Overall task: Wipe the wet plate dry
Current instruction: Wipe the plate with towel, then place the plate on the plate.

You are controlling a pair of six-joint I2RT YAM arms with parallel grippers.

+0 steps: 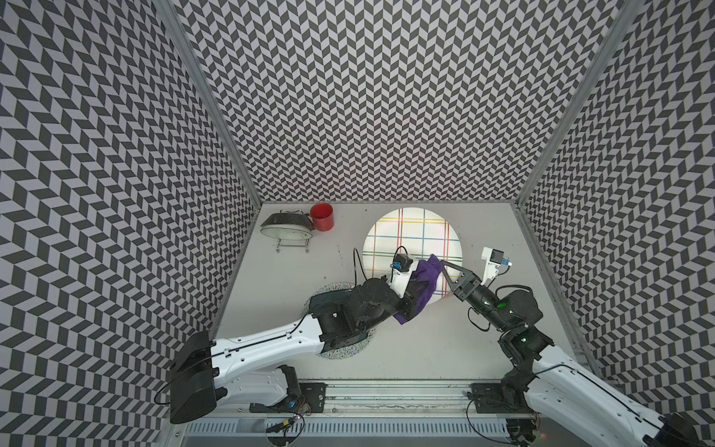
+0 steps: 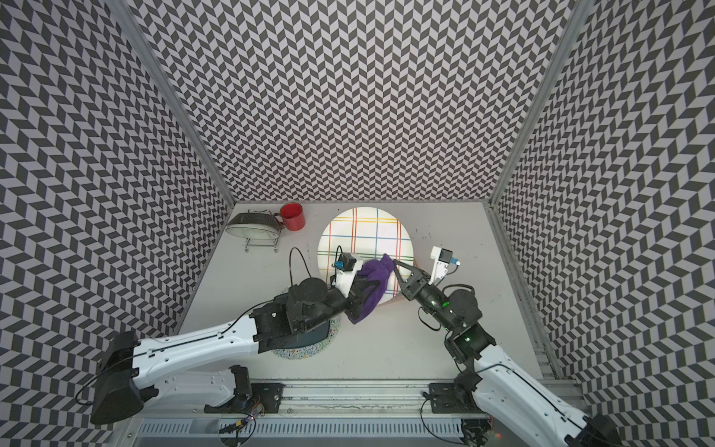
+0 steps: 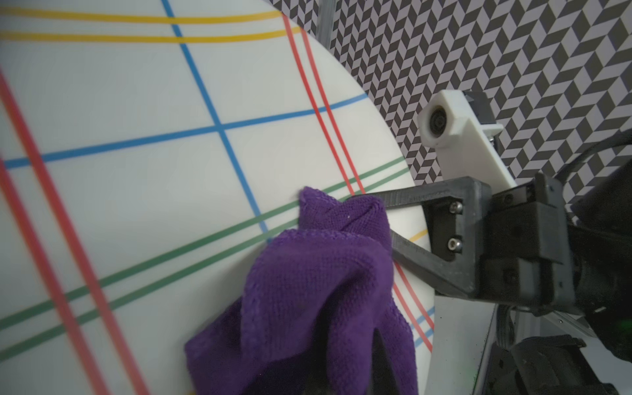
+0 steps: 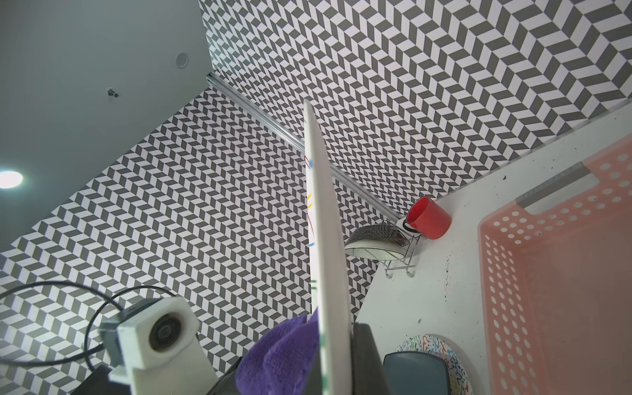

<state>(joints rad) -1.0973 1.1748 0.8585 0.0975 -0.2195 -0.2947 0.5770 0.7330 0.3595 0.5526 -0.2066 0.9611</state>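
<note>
A large white plate (image 1: 410, 236) (image 2: 363, 236) with coloured crossing lines is held up above the table. My right gripper (image 1: 442, 264) (image 2: 394, 262) is shut on its right rim. In the right wrist view the plate (image 4: 325, 239) stands edge-on between the jaws of the right gripper (image 4: 337, 369). My left gripper (image 1: 419, 288) (image 2: 365, 288) is shut on a purple cloth (image 1: 425, 276) (image 2: 374, 275), which lies against the plate's striped face (image 3: 136, 171). The cloth (image 3: 318, 290) covers only the tips of the left gripper (image 3: 342, 376).
A red mug (image 1: 322, 216) and a wire dish rack (image 1: 288, 232) holding a dish stand at the back left. A speckled plate (image 1: 340, 352) lies on the table under my left arm. A pink perforated basket (image 4: 564, 273) sits below the raised plate.
</note>
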